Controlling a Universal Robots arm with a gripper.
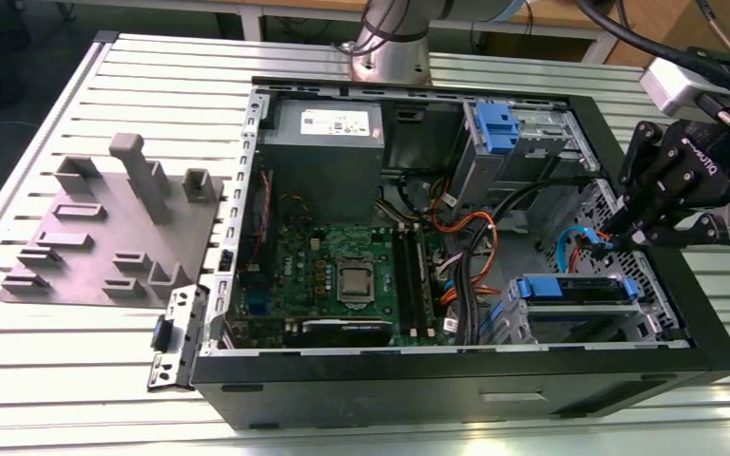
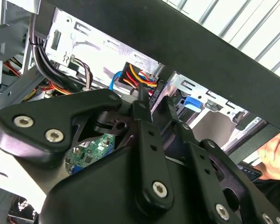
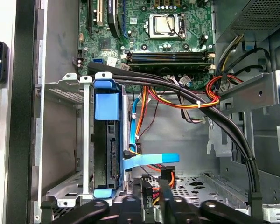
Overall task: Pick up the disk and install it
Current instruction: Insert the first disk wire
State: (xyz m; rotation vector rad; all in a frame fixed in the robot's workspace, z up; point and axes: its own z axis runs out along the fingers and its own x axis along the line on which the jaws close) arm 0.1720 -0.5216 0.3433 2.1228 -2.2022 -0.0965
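Open black metal computer case (image 1: 467,380) lying on its side on a slatted silver table (image 1: 35,370).

Inside the case, at the far end, a grey power box (image 1: 324,142) with a white sticker (image 1: 339,121) – print too small to read. White letters on the side of the black robot gripper (image 1: 619,237) too, left unread.

Flat dark disk with blue plastic rails (image 3: 113,154) standing on edge in the silver metal cage (image 3: 65,88), in the near corner of the case. Its label side hidden; seen end-on in the first wrist view, with a blue rail cap on top.

Flat blue cable (image 3: 151,159) bending beside the disk, over the case floor.

Gripper hanging over the case's side wall, just above the cage – part open, but cannot tell whether it has hold of anything.
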